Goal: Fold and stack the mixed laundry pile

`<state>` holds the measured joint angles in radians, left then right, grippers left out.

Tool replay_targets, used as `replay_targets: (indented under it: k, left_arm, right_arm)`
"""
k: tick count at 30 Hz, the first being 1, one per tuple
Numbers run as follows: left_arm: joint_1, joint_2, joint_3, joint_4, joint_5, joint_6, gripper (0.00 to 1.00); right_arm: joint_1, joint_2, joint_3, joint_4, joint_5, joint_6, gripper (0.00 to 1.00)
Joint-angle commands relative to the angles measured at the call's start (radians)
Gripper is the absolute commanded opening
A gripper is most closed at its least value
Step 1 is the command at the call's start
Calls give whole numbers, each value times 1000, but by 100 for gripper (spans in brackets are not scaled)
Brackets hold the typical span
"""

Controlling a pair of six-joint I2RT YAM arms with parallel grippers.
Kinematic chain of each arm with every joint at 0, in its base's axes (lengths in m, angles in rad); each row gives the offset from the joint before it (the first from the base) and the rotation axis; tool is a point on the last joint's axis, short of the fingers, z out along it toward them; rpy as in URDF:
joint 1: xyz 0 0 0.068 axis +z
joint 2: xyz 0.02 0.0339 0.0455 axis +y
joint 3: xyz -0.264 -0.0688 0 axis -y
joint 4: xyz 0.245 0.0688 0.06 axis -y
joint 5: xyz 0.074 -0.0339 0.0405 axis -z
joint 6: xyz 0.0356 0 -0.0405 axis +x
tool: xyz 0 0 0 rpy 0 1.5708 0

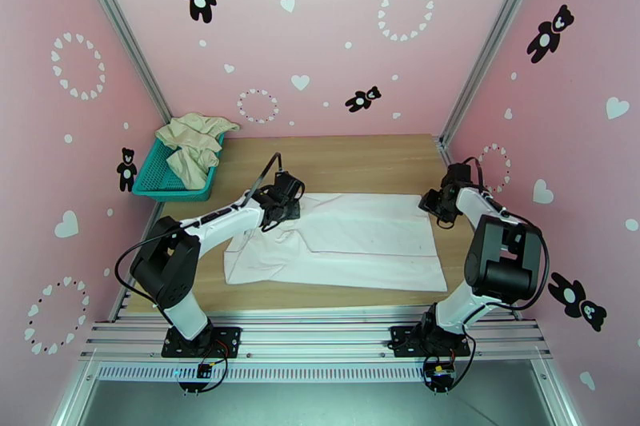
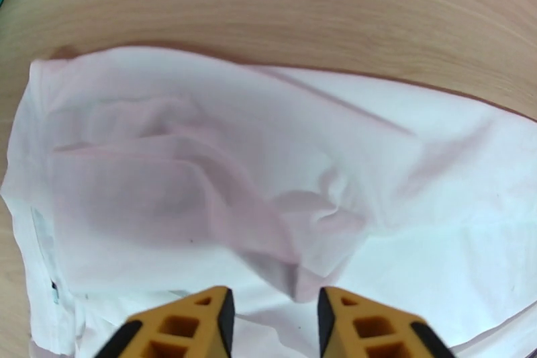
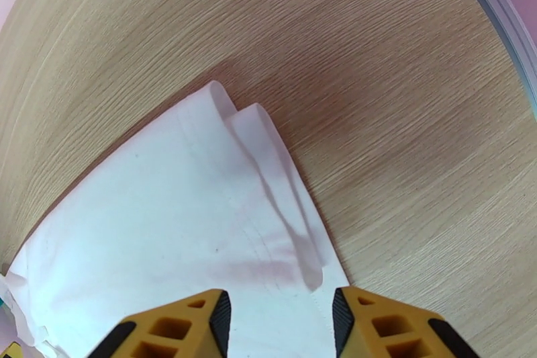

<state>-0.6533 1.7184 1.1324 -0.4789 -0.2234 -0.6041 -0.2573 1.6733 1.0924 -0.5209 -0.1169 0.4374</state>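
The left gripper (image 2: 275,309) is standing open, its two yellow fingers (image 2: 182,327) parted by a moderate gap with nothing between them. It is hanging over a rumpled, bunched part of the white T-shirt (image 2: 282,171); whether the tips are touching the cloth I cannot tell. Seen from above, the left gripper (image 1: 282,208) is sitting at the far left corner of the white T-shirt (image 1: 360,244), where the fabric is wrinkling up. The left arm (image 1: 216,224) is reaching forward and to the right from its base, its elbow bending low over the near left part of the table (image 1: 360,160) and its wrist pointing down. The right gripper (image 3: 280,316) is open as well, with a similar gap between its fingers (image 3: 176,327) and nothing in it. It is looking down on a corner of the white T-shirt (image 3: 168,232), where two layered edges are lying flat on the table (image 3: 403,84). From above, the right gripper (image 1: 436,208) is hovering at the shirt's far right corner, and the right arm (image 1: 496,252) is folding up tightly, its forearm running away and to the left. The shirt is lying spread across the middle of the table, mostly flat. The cream garment (image 1: 192,144) is lying crumpled in the teal basket (image 1: 152,180) at the far left corner, spilling over the rim, well apart from the shirt
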Motion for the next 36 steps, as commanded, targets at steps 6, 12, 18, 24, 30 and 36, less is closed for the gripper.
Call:
replay_targets:
  k: [6, 12, 18, 24, 30, 36]
  left_arm:
    - [-67, -117, -61, -64, -112, -116, 59]
    - [-96, -260, -161, -166, -51, -200, 56]
    - [-97, -344, -367, -126, -45, -296, 51]
    - [21, -239, -376, -6, -21, -246, 48]
    - [188, -34, -284, 145, 61, -149, 48]
    - [291, 252, -22, 191, 161, -72, 44]
  right_arm:
    - [46, -53, 8, -69, 38, 5, 47]
    - [165, -5, 43, -70, -14, 37, 46]
    - [231, 162, 139, -27, -53, 58, 43]
    - [185, 289, 222, -121, -20, 74, 42]
    - [132, 231, 95, -119, -15, 83, 42]
    - [113, 99, -35, -129, 2, 73, 42]
